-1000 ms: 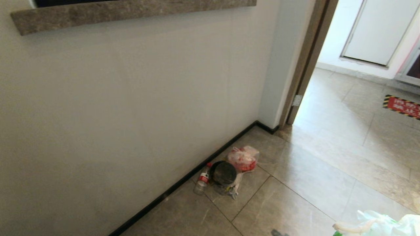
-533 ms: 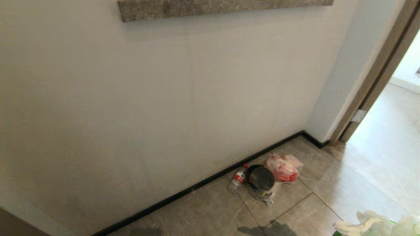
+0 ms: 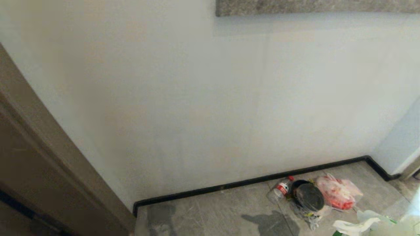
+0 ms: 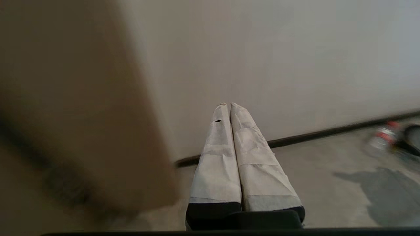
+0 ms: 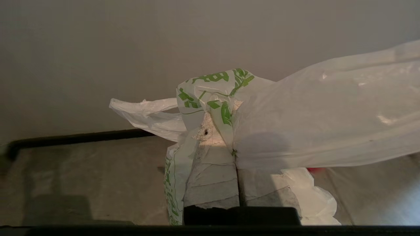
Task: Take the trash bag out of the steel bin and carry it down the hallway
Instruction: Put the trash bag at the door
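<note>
Leftward camera rotation shifts the black container on the floor rightward; the right gripper (image 5: 219, 131) stays clamped on the trash bag (image 5: 315, 118) draped over its fingertips.

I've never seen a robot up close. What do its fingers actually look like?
Each gripper has two long, flat fingers that taper toward the tip, wrapped in creased whitish tape on a black base. The left gripper has a small dark hole in one finger's tape; the right gripper's tape looks worn and cracked. No cables show.
</note>
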### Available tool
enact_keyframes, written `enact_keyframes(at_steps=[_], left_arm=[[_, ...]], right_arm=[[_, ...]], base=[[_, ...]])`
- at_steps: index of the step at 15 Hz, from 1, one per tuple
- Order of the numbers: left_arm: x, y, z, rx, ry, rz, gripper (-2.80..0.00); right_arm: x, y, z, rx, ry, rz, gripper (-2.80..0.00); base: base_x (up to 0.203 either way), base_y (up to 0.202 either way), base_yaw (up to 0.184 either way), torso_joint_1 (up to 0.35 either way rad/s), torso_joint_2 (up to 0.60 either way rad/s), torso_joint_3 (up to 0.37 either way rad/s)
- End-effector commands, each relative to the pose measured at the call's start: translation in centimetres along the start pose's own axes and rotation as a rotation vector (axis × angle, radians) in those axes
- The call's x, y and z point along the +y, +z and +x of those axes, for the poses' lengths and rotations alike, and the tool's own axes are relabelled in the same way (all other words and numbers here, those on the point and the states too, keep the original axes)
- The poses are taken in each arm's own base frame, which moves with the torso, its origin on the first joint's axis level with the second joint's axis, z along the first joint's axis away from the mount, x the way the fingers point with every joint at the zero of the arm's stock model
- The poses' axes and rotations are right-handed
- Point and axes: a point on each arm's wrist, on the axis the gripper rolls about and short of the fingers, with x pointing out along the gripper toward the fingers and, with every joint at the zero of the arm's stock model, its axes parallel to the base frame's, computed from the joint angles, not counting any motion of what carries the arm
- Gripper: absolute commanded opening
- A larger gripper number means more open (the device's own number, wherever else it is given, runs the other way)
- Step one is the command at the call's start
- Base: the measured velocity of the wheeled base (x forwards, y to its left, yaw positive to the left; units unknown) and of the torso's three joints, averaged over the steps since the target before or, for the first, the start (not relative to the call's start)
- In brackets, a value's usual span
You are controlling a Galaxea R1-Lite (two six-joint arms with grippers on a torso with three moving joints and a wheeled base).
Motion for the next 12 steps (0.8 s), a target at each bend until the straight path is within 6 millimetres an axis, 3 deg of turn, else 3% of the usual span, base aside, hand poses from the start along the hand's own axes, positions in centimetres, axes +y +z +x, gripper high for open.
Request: enact_keyframes(at_steps=[1,5,12], left_arm=[[0.00,0.01,0.01,0.000,0.000,0.000,-2.80],[0.00,0.01,0.01,0.000,0.000,0.000,-2.80],[0.00,0.01,0.01,0.000,0.000,0.004,-2.80]], right_arm=[[0.00,-0.09,-0.29,-0.039,-0.001,-0.001,-2.80],[0.00,-0.12,-0.29,-0.036,-0.003,0.001,-2.80],[0.00,-0.11,-0.29,-0.037,-0.004,0.006,-2.80]], base=[[0.002,-0.009,0.173,0.002,0.00,-0.002],[-0.002,-0.007,0.151,0.003,0.00,0.004],[0.000,0.000,0.008,0.000,0.00,0.001]])
